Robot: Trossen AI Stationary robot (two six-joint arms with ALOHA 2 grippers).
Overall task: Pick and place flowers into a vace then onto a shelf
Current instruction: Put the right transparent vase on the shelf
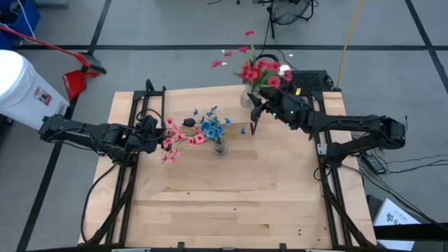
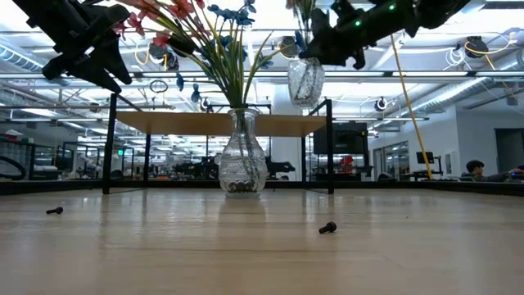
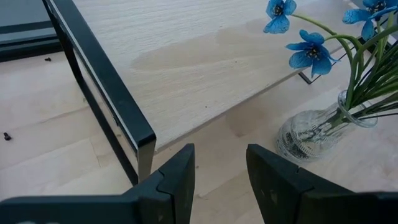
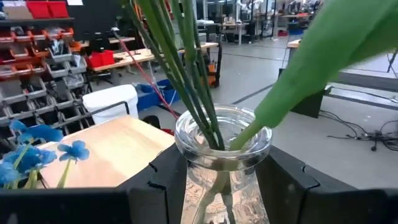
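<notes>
- The red flowers (image 1: 262,72) sat in a clear glass vase (image 2: 305,80), and that vase hung up in the air, above the back right part of the shelf (image 1: 210,98).
- In the right wrist view the green stems (image 4: 186,74) went down into the vase's round mouth.
- The right gripper (image 4: 225,186) held that vase — one dark finger pressed each side of the glass, just under the rim.
- A second clear vase (image 2: 243,162) stood upright on the table (image 1: 231,210), in the middle, just in front of the shelf.
- The blue flowers (image 1: 211,127) stood in this second vase, and the pink-red flowers (image 1: 180,141) leaned out of it toward the left arm.
- The shelf was a light wooden plank on thin black legs, at the back of the table.
- The left gripper (image 3: 221,177) was up in the air near the shelf's left front corner, close to the pink-red flowers. Its two fingers stood a little apart with nothing between them.
- A few of the red flowers stuck out in the air, seen against the grey floor behind the table.
- A small black screw (image 2: 327,228) lay on the table near the front, and another one (image 2: 54,211) lay farther to the side.
- A white bucket (image 1: 21,84) and a red dustpan (image 1: 78,80) were on the floor — off past the table's left corner.
</notes>
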